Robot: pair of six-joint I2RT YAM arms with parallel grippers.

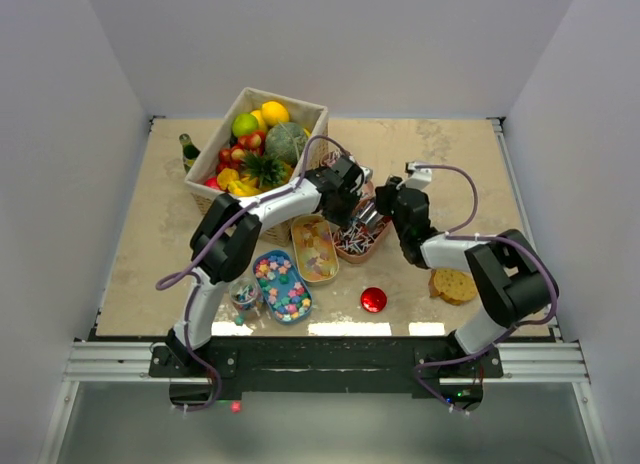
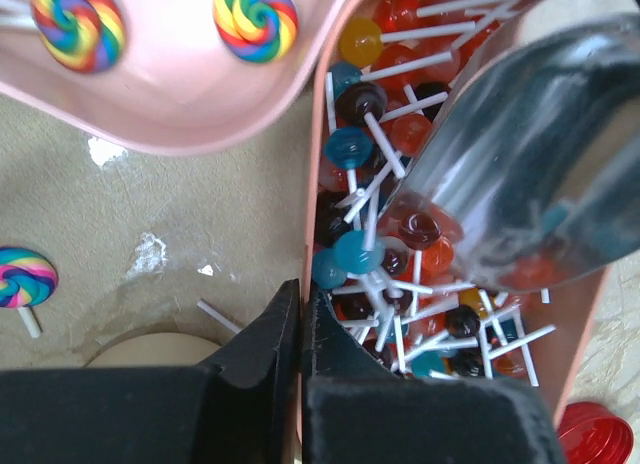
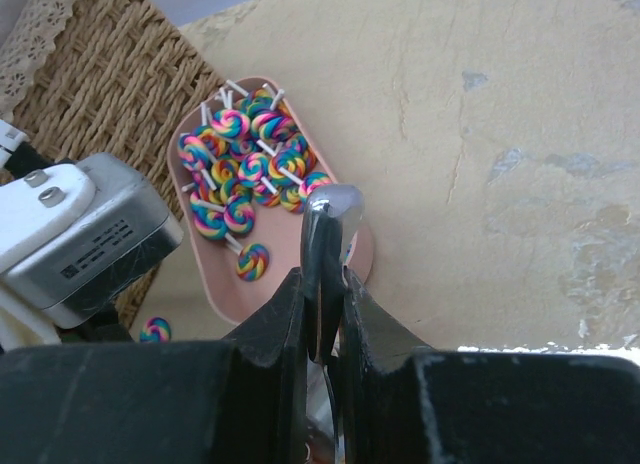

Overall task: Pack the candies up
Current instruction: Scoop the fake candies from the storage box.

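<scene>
- Candies (image 1: pixel 282 284) sit in small trays on the table (image 1: pixel 150 274), just in front of the fruit basket (image 1: pixel 215 164). There are pastel bits in a blue tray, orange-yellow gummies (image 1: pixel 315 249) beside them, and ball lollies (image 2: pixel 355 252) in a pink tray (image 2: pixel 585 344).
- The left gripper (image 2: pixel 302 296) has its jaws pressed together. They seem to nip the thin rim of the pink tray.
- The right gripper (image 3: pixel 325 279) has its jaws pinching the handle of a shiny scoop (image 2: pixel 520 154). The scoop's bowl lies over the ball lollies.
- The step looks like scooping up lollies. To do it well, the left arm should hold the tray firm so it cannot slide.
- The scoop should go in low and slow. The white sticks are all tangled, so a fast push may flick lollies over the low rim. It should come up level.
- The left wrist view shows the ball lollies and the scoop bowl up close. In the top view the arms cover most of them.
- The right wrist view shows a second pink tray (image 3: pixel 280 274) full of rainbow swirl lollies (image 3: pixel 240 179), and one stray swirl lolly (image 3: pixel 153 329) on the table.
- The top view shows the red lid (image 1: pixel 373 300) and the small jar (image 1: pixel 243 296) near the front.
</scene>
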